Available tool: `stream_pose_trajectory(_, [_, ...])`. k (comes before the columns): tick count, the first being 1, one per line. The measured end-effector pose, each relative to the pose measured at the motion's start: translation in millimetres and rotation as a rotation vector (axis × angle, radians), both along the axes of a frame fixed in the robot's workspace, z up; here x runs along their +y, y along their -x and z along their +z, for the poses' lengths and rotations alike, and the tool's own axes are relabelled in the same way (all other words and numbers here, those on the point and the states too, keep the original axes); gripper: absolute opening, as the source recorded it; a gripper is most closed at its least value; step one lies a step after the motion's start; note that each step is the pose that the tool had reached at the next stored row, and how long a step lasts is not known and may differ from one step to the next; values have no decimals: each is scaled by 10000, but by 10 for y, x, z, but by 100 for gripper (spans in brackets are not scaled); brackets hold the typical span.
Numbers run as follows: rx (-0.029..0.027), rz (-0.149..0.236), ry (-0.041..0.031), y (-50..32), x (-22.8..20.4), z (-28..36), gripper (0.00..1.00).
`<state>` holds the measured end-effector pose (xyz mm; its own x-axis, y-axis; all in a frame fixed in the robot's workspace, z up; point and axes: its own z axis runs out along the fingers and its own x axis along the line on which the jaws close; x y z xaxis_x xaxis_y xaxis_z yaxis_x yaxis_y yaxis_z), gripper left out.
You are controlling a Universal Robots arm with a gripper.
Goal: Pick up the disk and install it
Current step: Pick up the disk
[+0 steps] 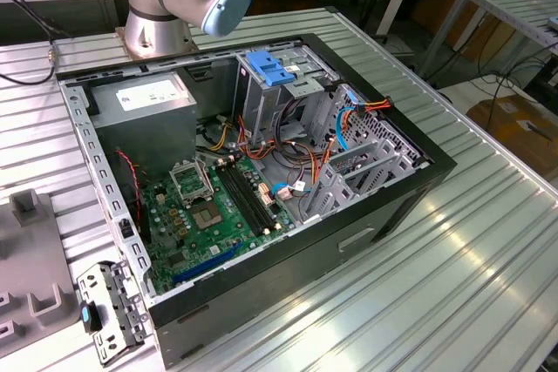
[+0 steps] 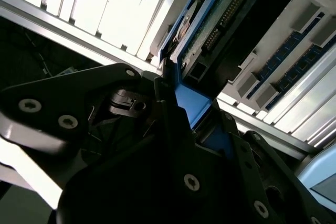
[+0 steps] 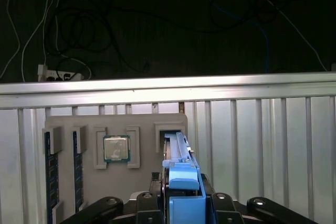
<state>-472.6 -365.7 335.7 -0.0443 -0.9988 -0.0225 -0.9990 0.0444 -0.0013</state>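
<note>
One broad ribbed counter [image 3: 273, 145] spreads beneath my pincer [image 3: 186, 205], and on it, away from my pincer, stands the open computer case [image 1: 366, 224]. Directly below my pincer lies the grey tray [image 3: 86, 124]. The disk [image 3: 176, 150] stands on edge at the tray's slot, its nearest end running up between my fingers; whether it has left the slot I cannot tell.

My pincer looks closed to a narrow gap, with both fingers pressed against the blue rail [image 3: 185, 182] at the disk's end.

I judge the disk stiff, weighty for its bulk and smooth-sided. A bare circuit board [image 2: 220, 14] runs along one face, so knocks or pressure there would harm it; the plastic rails are the safe hold.

My arm [image 1: 161, 6] rises from its base, and I judge the wrist turned down over the tray.
</note>
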Motion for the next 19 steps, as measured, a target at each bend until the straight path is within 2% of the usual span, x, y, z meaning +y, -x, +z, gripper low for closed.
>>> stream_pose_trajectory(19, [1,0,3,0,0,232,37])
